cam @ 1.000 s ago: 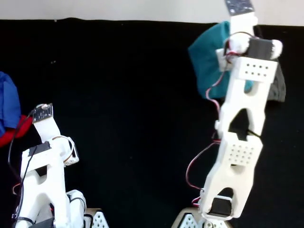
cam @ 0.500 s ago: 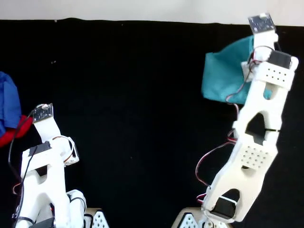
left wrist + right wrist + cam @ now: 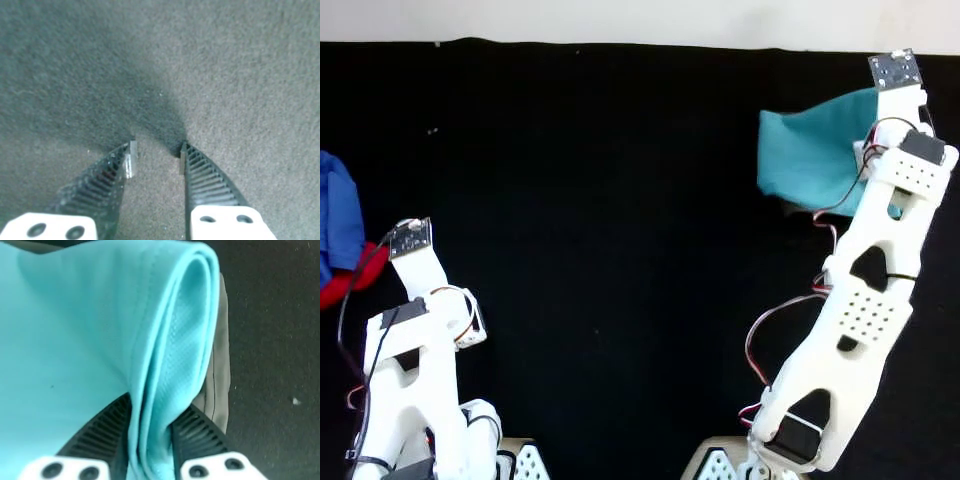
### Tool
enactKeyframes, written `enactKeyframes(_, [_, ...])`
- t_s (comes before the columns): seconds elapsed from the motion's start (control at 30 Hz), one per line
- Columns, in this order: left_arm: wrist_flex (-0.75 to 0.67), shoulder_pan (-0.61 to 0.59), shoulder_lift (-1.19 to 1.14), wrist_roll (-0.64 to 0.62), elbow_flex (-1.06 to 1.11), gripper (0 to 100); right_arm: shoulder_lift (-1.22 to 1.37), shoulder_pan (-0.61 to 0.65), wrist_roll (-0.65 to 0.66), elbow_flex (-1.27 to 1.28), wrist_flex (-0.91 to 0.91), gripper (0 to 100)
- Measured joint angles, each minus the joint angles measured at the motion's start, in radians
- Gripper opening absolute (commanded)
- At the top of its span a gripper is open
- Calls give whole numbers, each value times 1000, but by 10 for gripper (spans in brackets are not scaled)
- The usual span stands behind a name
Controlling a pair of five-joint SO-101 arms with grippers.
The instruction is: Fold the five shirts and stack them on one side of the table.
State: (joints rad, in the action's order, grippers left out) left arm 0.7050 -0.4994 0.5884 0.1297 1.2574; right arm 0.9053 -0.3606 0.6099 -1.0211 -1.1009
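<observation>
The right gripper [image 3: 150, 410] has its two ribbed fingers [image 3: 102, 432] pressed in on a rolled fold of the teal shirt [image 3: 75, 340], with the cloth filling the narrow gap between them. Just beside that fold, an edge of a grey garment [image 3: 220, 365] shows from under the teal cloth. In the high view the teal shirt [image 3: 810, 160] spreads to the left from the wrist of the right arm [image 3: 865, 310], at the far right of the black table [image 3: 600, 180]. The left gripper [image 3: 156, 152] holds nothing: its fingers [image 3: 200, 172] stand moderately apart, tips pointing down at bare black cloth. The left arm [image 3: 410, 350] sits folded back at the near left of the table. Beyond it, at the left edge, a blue shirt [image 3: 335, 215] lies bunched, with a red shirt [image 3: 345, 275] touching it on its near side, both well apart from the teal one.
</observation>
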Motion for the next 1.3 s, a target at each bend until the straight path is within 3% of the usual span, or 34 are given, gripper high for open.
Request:
enactKeyframes(0.1, [0,0,0,0,0,153,34,-3,0,-72,-6,281])
enactKeyframes(0.17, [0,0,0,0,0,153,44,-5,0,-109,-6,335])
enactKeyframes(0.5, [0,0,0,0,0,153,48,-8,-5,-227,-12,334])
enactKeyframes(0.63, [0,0,0,0,0,153,48,-8,-89,-356,-124,296])
enactKeyframes(0.9, [0,0,0,0,0,153,43,60,-196,-621,-517,57])
enactKeyframes(1.03, [0,0,0,0,0,153,8,123,-203,-624,-638,45])
enactKeyframes(1.17, [0,0,0,0,0,153,-104,186,-203,-624,-651,45])
enactKeyframes(1.3, [0,0,0,0,0,153,-230,230,-292,-621,-652,45])
